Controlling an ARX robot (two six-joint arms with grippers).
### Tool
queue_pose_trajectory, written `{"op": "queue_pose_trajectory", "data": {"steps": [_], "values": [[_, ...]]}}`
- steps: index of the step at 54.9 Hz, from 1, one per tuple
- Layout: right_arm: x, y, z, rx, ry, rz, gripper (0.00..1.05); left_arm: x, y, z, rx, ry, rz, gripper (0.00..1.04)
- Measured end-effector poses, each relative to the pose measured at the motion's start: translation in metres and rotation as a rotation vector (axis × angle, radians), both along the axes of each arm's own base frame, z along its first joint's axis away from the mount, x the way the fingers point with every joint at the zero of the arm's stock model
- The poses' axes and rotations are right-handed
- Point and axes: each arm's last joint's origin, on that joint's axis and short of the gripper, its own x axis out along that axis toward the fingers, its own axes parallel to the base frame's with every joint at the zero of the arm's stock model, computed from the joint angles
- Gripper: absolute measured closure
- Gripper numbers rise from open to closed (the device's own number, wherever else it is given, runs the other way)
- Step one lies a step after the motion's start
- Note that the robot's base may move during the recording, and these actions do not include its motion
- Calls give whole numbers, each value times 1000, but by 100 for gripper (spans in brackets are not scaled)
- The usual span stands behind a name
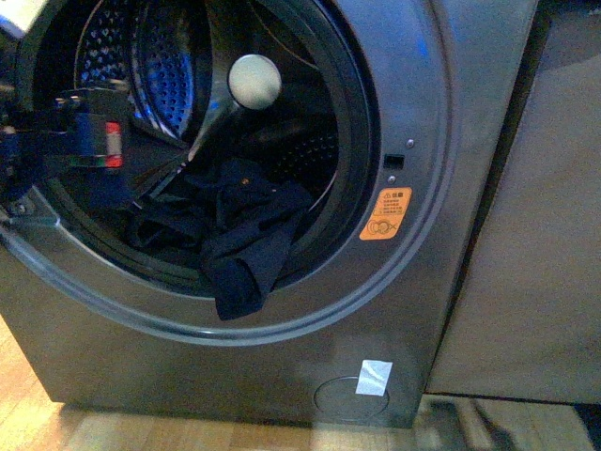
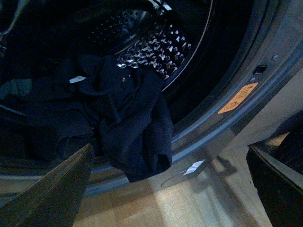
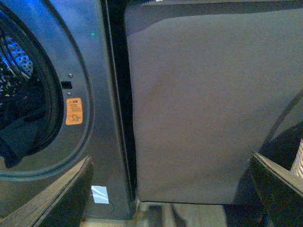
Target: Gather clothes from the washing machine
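The grey washing machine (image 1: 423, 113) stands with its round mouth open. The dark navy clothes (image 1: 239, 235) lie in a small bundle at the bottom of the perforated drum, one end hanging over the door rim. In the left wrist view the clothes (image 2: 128, 123) lie just ahead of my left gripper (image 2: 168, 189), which is open and empty, hovering apart from them. My left arm (image 1: 84, 141) shows at the left of the mouth. My right gripper (image 3: 170, 198) is open and empty, facing the machine's right edge (image 3: 102, 94) and the panel beside it.
A round white shape shows in the machine's mouth. An orange sticker (image 1: 386, 214) and white tape patch (image 1: 373, 377) mark the front. A grey cabinet panel (image 3: 203, 104) stands right of the machine. A woven basket edge (image 3: 298, 158) shows. The floor (image 2: 189, 203) is wooden.
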Motion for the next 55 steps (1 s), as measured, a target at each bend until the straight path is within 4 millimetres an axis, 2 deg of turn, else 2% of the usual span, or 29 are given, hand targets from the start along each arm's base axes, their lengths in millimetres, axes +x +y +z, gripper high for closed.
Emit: {"op": "queue_pose_trajectory", "data": {"steps": [14, 25, 48, 55], "values": [[0, 0, 0, 0, 0, 0, 7, 64, -21, -17, 64, 46, -62, 7], [0, 0, 0, 0, 0, 0, 7, 100, -33, -36, 124, 79, -79, 7], [0, 0, 0, 0, 0, 0, 7, 148, -68, -70, 268, 98, -100, 7], [0, 0, 0, 0, 0, 0, 7, 161, -71, -76, 300, 87, -86, 7]]}}
